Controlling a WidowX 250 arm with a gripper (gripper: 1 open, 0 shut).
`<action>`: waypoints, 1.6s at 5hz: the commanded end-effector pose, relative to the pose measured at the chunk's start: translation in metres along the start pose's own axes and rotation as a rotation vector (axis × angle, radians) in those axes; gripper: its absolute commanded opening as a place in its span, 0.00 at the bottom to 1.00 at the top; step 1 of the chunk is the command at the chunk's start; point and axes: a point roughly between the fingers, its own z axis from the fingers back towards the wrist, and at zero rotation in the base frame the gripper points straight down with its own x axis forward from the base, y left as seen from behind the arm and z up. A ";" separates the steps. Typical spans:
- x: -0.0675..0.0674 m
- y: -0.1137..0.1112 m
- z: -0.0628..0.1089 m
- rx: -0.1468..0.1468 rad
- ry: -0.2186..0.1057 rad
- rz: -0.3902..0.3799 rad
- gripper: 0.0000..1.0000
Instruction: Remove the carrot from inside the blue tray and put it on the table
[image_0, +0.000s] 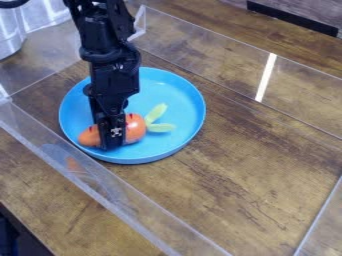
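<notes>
The blue tray lies on the dark wood table, left of centre. Inside it, near its front left rim, rests the orange carrot with its pale green leafy top pointing right. My black gripper comes straight down into the tray and is shut on the carrot's middle, its fingers covering part of the orange body. The carrot still sits low in the tray.
A clear plastic wall runs along the table's near left side. A grey object stands at the far left edge. A bright light streak reflects off the tabletop to the tray's right.
</notes>
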 end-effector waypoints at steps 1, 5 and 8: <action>0.008 0.010 0.026 0.063 -0.066 0.004 0.00; 0.012 0.010 0.031 0.075 -0.073 -0.007 0.00; 0.015 0.011 0.030 0.084 -0.072 -0.017 0.00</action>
